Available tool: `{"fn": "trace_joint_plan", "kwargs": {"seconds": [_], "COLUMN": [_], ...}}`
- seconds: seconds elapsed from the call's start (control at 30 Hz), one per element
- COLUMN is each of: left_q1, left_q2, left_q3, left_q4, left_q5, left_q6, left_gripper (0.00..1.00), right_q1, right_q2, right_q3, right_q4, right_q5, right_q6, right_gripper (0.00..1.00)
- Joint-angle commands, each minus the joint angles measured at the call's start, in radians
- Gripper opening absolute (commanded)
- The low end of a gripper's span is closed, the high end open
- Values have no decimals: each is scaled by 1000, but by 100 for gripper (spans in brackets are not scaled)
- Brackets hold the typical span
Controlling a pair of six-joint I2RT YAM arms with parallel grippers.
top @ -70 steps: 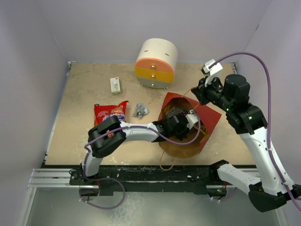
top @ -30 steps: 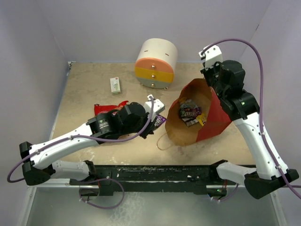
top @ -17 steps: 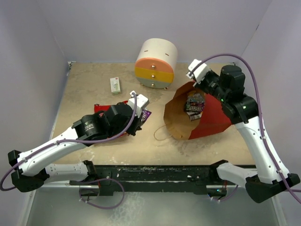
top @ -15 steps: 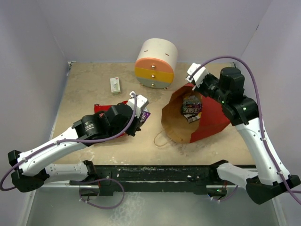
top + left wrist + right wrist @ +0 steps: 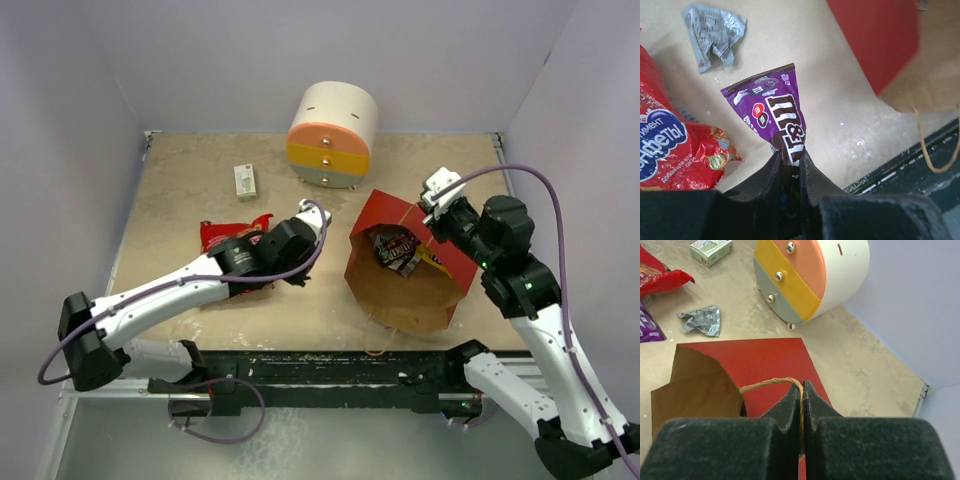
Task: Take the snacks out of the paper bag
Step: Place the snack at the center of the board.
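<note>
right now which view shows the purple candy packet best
Left wrist: the purple candy packet sits centred, pinched by the left gripper. Right wrist shows only a sliver at its edge; in top external the arm hides it.

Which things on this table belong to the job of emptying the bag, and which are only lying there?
For the job: paper bag, its handle in the right gripper; purple candy packet in the left gripper; red chip bag; silver wrapper; sweets inside the bag.
Just lying about: round drawer unit; small box.
</note>
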Motion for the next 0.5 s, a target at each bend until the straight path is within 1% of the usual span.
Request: {"fn": "trace_joint_plan", "kwargs": {"seconds": [0.0,0.1,0.23,0.37,0.47], "left_q1": [85,128,159,166,174], "left_q2": [64,105,176,274,329], "left_q3": [-11,-63,-121,-117,-101], "left_q4": [83,138,233,298,310], "left_q5": [57,75,95,80,59], "left_q6": [-38,-26,-21,-9,6], "left_gripper": [18,19,20,20,20], "right_q1": [1,1,1,1,1], "right_q2": [32,56,65,52,31], "right_q3": [-7,-3,-13,-15,-31], "right_q4": [127,149,176,132,115], "right_q5": [74,77,38,8,-22], "right_q6": [117,122,130,110,108], "right_gripper": [0,0,0,0,0]}}
